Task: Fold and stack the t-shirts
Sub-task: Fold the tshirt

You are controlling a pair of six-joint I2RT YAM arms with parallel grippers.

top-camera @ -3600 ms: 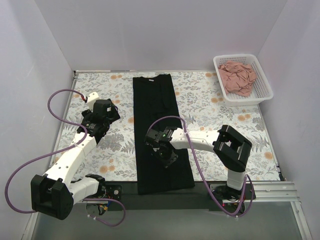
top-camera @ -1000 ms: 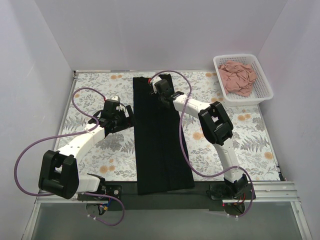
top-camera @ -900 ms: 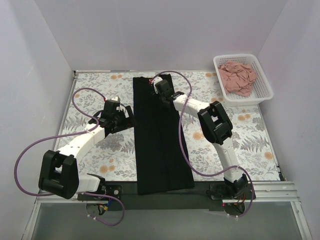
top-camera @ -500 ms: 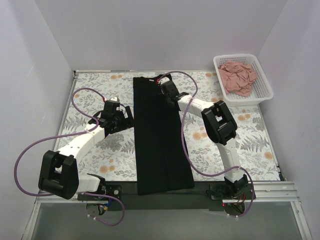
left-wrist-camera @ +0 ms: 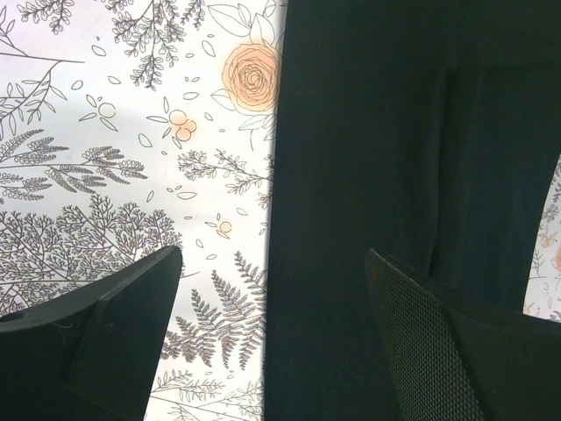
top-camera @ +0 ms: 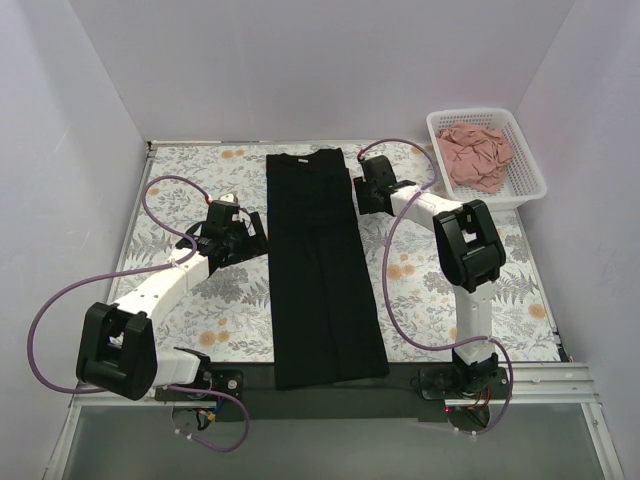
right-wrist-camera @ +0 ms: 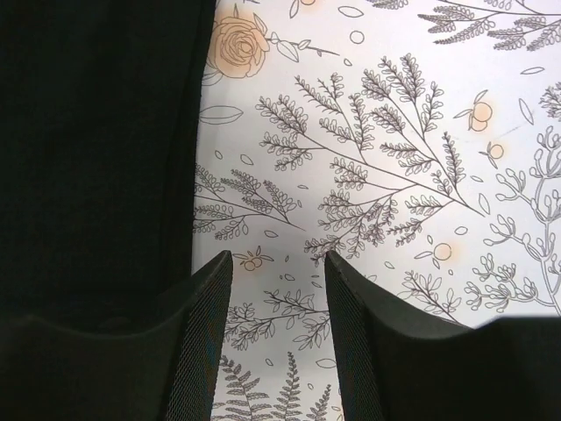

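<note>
The black t-shirt [top-camera: 320,265] lies flat as a long narrow strip down the middle of the flowered table. My left gripper [top-camera: 254,232] hovers at its left edge. In the left wrist view that gripper [left-wrist-camera: 273,256] is open wide, one finger over the tablecloth and the other over the black t-shirt [left-wrist-camera: 368,132]. My right gripper [top-camera: 362,190] is just off the strip's right edge near the far end. In the right wrist view it [right-wrist-camera: 277,259] is open over bare tablecloth, with the black cloth [right-wrist-camera: 96,132] to its left. The pink t-shirt [top-camera: 478,155] lies crumpled in the basket.
The white lattice basket [top-camera: 530,165] stands at the far right corner of the table. Purple cables loop from both arms over the tablecloth [top-camera: 200,300]. White walls close in the left, far and right sides.
My right gripper has moved toward the far end and a little right, from over the middle of the black t-shirt to the tablecloth beside it. The left arm has moved lower and to the right.
</note>
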